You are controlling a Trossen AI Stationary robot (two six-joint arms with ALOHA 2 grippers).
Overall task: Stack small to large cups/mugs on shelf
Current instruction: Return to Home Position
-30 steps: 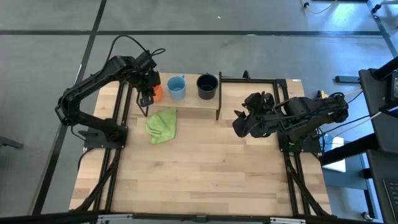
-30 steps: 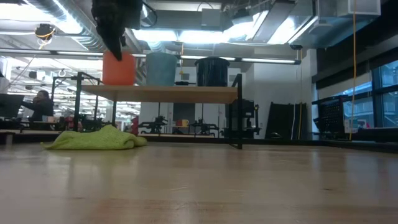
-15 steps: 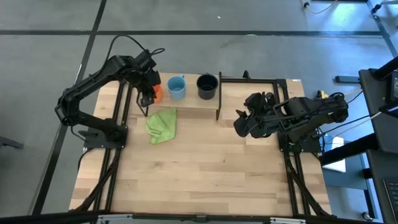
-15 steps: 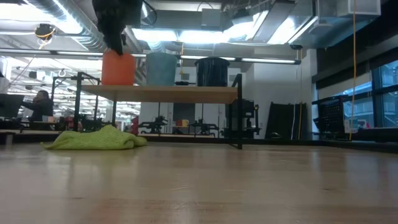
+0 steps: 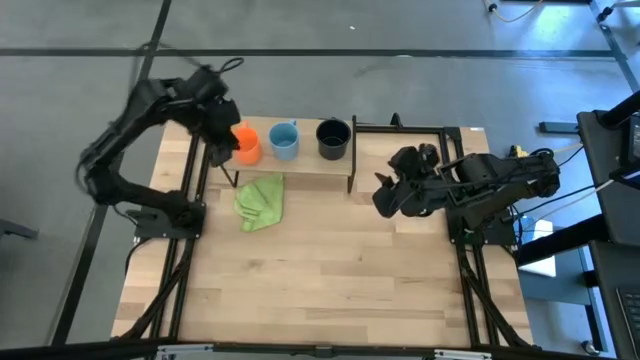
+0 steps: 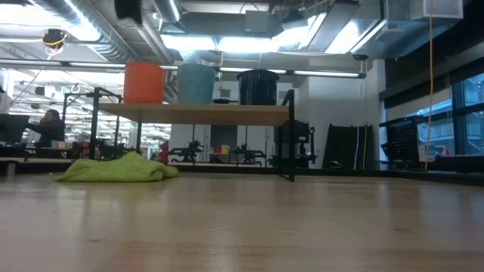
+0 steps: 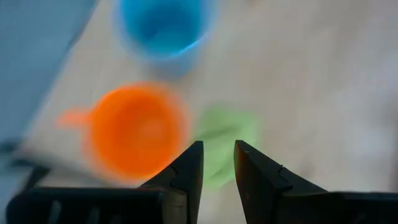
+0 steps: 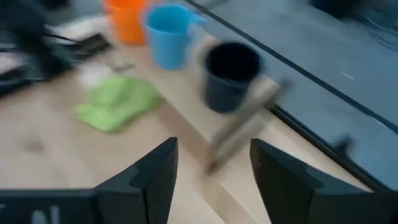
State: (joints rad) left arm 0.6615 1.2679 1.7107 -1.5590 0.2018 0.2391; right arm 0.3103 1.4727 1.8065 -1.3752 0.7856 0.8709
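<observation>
Left gripper (image 7: 218,144) has pulled up and away from the orange mug (image 5: 246,146), its fingers a little apart and holding nothing, now off the shelf's (image 5: 310,166) left end. Orange mug, blue mug (image 5: 284,139) and navy mug (image 5: 333,138) stand in a row on the shelf, small to large, not stacked. A green cloth (image 5: 261,201) lies in front of the shelf. Right gripper (image 8: 214,149) waits to its right, half open.

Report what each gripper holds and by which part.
Nothing is held. The left gripper and right gripper have empty jaws; the orange mug stands free on the shelf.
</observation>
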